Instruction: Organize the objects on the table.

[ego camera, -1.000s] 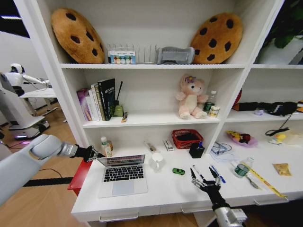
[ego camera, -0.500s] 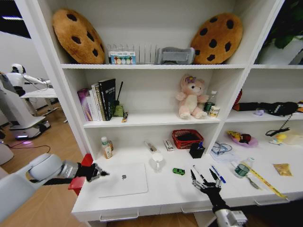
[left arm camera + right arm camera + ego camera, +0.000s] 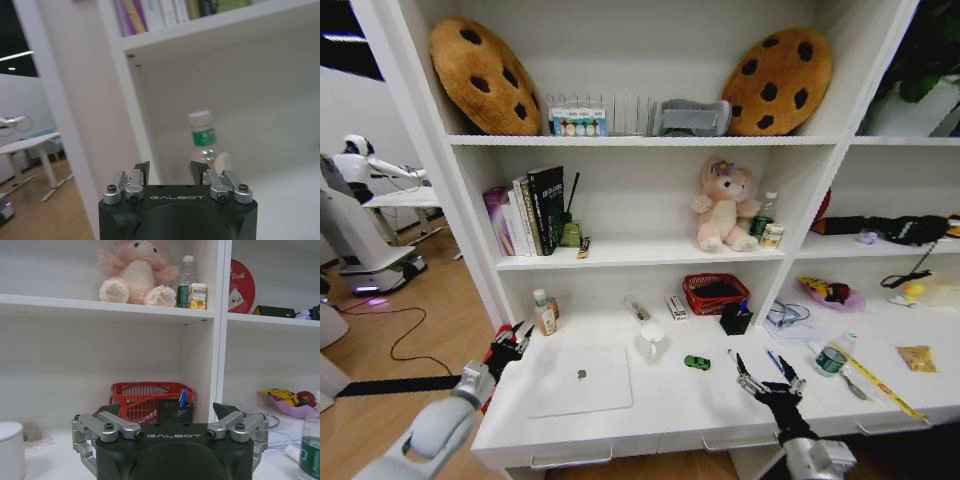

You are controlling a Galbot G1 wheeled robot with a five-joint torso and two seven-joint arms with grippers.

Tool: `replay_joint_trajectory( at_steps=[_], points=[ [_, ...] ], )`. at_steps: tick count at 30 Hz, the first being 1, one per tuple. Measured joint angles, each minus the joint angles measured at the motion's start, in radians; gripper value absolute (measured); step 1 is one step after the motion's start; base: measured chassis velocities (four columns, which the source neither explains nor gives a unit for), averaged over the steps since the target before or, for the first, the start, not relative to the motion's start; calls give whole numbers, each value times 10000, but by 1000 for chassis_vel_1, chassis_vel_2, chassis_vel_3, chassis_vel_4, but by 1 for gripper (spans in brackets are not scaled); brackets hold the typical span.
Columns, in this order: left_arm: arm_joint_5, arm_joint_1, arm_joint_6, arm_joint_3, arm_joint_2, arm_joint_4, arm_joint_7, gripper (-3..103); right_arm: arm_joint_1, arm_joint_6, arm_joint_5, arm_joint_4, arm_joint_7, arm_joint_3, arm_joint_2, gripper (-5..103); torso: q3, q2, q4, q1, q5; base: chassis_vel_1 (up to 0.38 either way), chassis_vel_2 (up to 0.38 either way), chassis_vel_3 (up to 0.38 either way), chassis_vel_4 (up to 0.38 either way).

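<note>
Beside the closed laptop [image 3: 580, 379], left hand [image 3: 510, 341] hovers open.

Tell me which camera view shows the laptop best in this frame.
The head view. It shows the whole laptop, lid shut, flat on the table, between the open left gripper at the table's left end and the open right gripper. The two wrist views face the shelves, so they add nothing about the laptop.

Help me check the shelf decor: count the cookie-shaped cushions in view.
2. One cookie cushion leans at the left end of the top shelf; the other cookie cushion leans at its right end. More could be out of frame.
</note>
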Motion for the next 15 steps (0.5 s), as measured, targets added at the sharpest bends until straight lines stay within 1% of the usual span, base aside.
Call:
replay_joint_trajectory(
  at_steps=[1,2,3,4,5,6,7,8,10,11,12,13,14,15],
  points=[
    [0,0,0,0,0,0,0,48,0,0,0,0,0,0,0,100,0,0,0,0,0,0,0,0,0],
    [14,152,-364,-195,-307,-135,-473,54,-22,-117,23,43,125,2,-89,100,0,0,-3,0,-3,0,0,0,0],
    [2,336,-447,-515,-587,-347,-835,54,-37,-209,78,93,199,12,-190,100,0,0,-10,0,-5,0,0,0,0],
    [-72,543,-265,-947,-860,-619,-965,65,-35,-276,157,132,231,15,-272,100,0,0,-7,1,-4,0,0,0,0],
    [-72,543,-265,-947,-860,-619,-965,65,-35,-276,157,132,231,15,-272,100,0,0,-7,1,-4,0,0,0,0],
    [-281,1005,176,-1604,-1288,-1203,-931,70,-3,-388,349,212,242,17,-410,100,0,0,-2,0,-1,0,0,0,0],
    [-281,1005,176,-1604,-1288,-1203,-931,70,-3,-388,349,212,242,17,-410,100,0,0,-2,0,-1,0,0,0,0],
    [-488,1435,442,-2010,-1622,-1749,-631,76,23,-419,506,281,194,11,-520,100,0,0,-1,1,-2,0,0,0,0],
    [-681,2180,642,-2283,-2054,-2604,-100,86,24,-423,627,350,69,0,-624,100,-1,0,-2,0,-1,0,0,0,0],
    [-681,2180,642,-2283,-2054,-2604,-100,86,24,-423,627,350,69,0,-624,100,-1,0,-2,0,-1,0,0,0,0],
    [-637,2493,641,-2301,-2231,-2913,123,92,22,-424,657,368,43,-9,-655,100,0,0,-1,0,-1,0,0,0,0],
    [-559,2666,640,-2308,-2334,-3073,271,92,19,-424,688,378,32,-17,-675,100,-1,0,-2,0,-1,0,0,0,0],
    [-320,3025,641,-2299,-2566,-3415,635,97,2,-424,719,403,-6,-28,-703,100,0,0,-2,0,-2,0,0,0,0],
    [-320,3025,641,-2299,-2566,-3415,635,97,2,-424,719,403,-6,-28,-703,100,0,0,-2,0,-2,0,0,0,0]
  ],
)
